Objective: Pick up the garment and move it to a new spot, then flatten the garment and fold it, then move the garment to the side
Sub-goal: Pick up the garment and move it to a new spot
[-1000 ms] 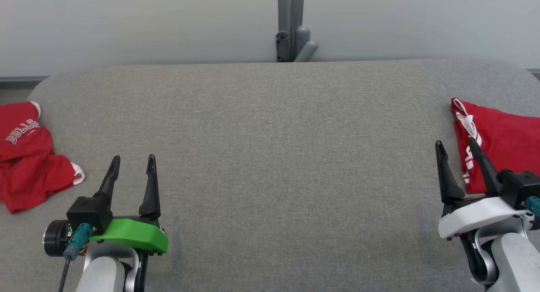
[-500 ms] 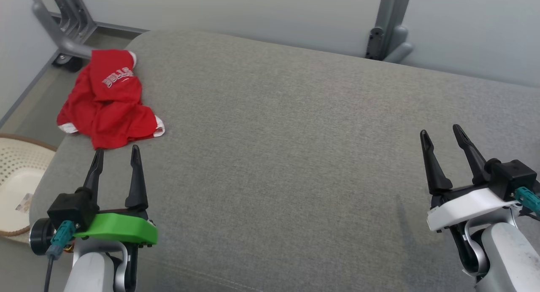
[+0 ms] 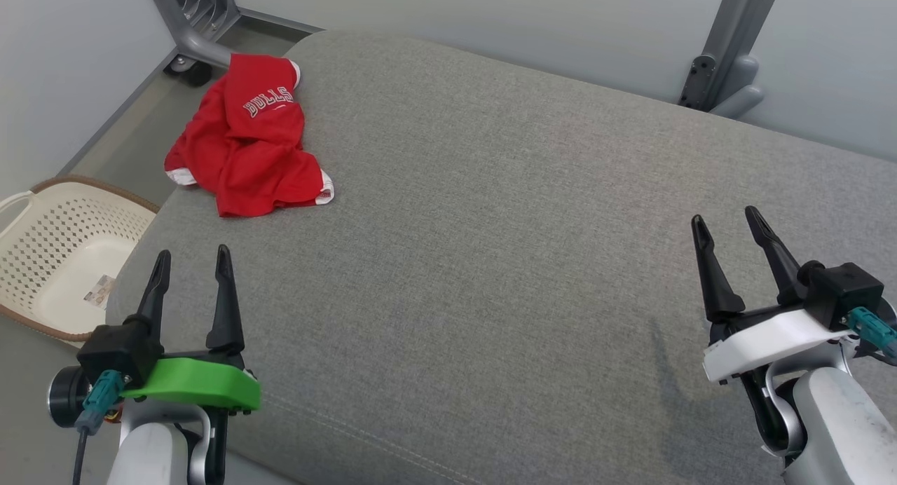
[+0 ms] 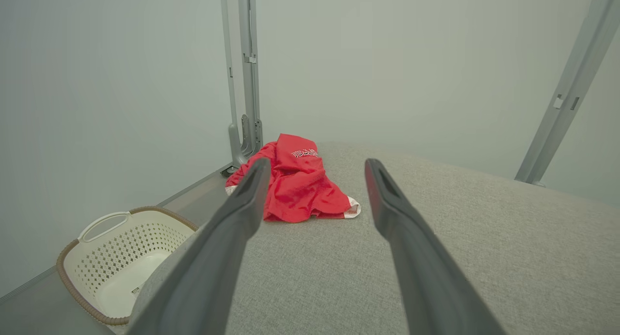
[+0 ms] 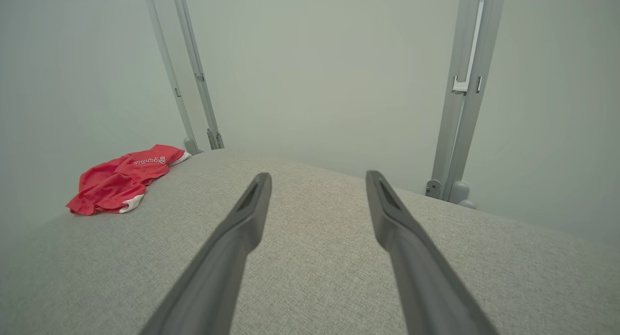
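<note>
Camera further left, garment (image 3: 245, 138) seemingly unmoved

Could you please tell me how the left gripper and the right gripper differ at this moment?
The left gripper has a green mount; the right gripper has a white mount. The left gripper is near the crumpled red garment and the laundry basket; the right gripper is far from both, above bare grey cushion. Both are open and empty, dark fingers pointing forward.
</note>
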You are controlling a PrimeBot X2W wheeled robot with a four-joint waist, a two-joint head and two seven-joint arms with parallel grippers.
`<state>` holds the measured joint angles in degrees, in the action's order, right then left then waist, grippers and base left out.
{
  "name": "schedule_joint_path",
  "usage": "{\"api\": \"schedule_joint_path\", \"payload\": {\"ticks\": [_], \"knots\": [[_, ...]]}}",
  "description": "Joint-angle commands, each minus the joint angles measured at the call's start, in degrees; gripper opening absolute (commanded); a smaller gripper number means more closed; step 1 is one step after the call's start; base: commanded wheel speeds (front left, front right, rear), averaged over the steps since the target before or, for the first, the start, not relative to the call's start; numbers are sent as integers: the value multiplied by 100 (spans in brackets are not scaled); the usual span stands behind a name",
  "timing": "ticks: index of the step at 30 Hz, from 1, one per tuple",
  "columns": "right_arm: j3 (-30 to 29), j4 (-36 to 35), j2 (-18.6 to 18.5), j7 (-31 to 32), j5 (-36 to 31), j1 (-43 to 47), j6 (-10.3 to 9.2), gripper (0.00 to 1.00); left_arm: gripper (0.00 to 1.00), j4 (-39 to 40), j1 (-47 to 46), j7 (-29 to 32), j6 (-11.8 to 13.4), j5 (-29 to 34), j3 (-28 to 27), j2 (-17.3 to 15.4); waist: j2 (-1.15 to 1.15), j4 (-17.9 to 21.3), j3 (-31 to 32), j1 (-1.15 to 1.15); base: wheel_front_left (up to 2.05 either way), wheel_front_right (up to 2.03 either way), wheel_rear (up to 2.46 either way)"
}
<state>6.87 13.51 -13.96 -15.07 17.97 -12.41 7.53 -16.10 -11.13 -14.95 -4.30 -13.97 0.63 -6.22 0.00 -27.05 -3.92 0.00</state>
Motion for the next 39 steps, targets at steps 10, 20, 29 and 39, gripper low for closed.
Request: {"api": "schedule_joint_path", "payload": {"ticks": [10, 20, 29, 39], "knots": [[-60, 34, -56, -25, 68, -82, -9, 100, 100, -22, -115, -15, -57, 163, -86, 95, 0, -31, -13, 0, 0, 0, 0], [-19, -223, -229, 117, -17, -425, -9, 100, 100, 5, -1017, -13, -141, 199, -135, 102, 0, 188, -640, 0, 0, 0, 0], [166, -645, -448, 407, -106, -881, -9, 100, 100, -1863, -2662, 191, -268, -190, -112, -157, 0, 791, -1616, 0, 0, 0, 0], [251, -979, -726, 566, -50, -1231, -9, 100, 100, -4369, -3976, 338, -317, -698, -157, -467, 0, 1367, -2604, 0, 0, 0, 0]]}}
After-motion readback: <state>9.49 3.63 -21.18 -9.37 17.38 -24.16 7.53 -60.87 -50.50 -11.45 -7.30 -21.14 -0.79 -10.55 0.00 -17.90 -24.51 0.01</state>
